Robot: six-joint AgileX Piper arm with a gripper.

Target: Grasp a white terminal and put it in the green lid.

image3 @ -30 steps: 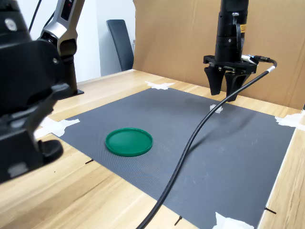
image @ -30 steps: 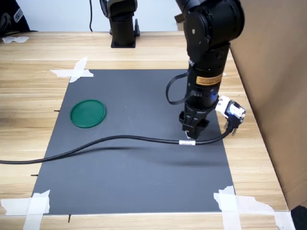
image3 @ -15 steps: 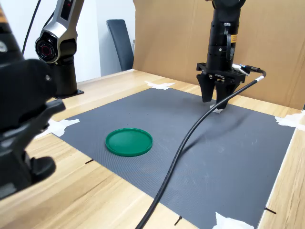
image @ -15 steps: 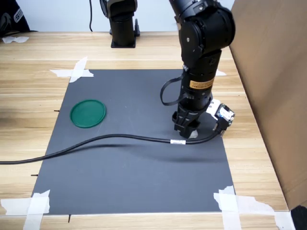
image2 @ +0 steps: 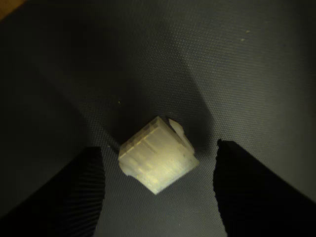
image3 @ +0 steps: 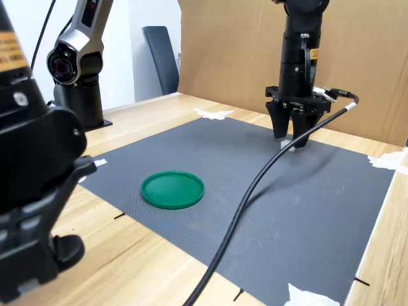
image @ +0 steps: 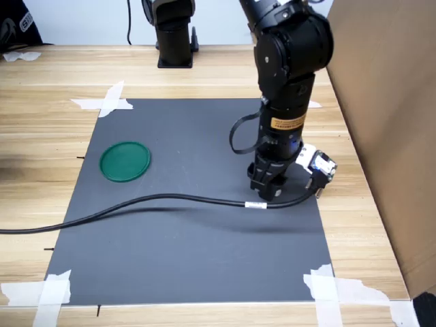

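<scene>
The white terminal [image2: 157, 157] is a small blocky piece lying on the black mat, tilted between my gripper's two dark fingers [image2: 79, 192] in the wrist view. There is a gap on each side of it. My gripper [image2: 158, 165] is open and low over the mat, near the first exterior view's right [image: 267, 193]. In the second exterior view a white speck of the terminal [image3: 287, 146] shows at my gripper's [image3: 289, 141] tips. The green lid [image: 125, 161] [image3: 173, 189] lies flat and empty far off toward the first exterior view's left.
A thick black cable [image: 136, 204] [image3: 252, 188] trails from the wrist across the black mat [image: 184, 259]. Another arm's base [image: 174, 41] stands at the back. A cardboard wall [image: 388, 102] borders the first exterior view's right. White tape [image: 109, 101] holds the mat's corners.
Over the last second my gripper came down to the mat and shifted slightly toward the first exterior view's left; its fingers now straddle the terminal. The lid stayed put.
</scene>
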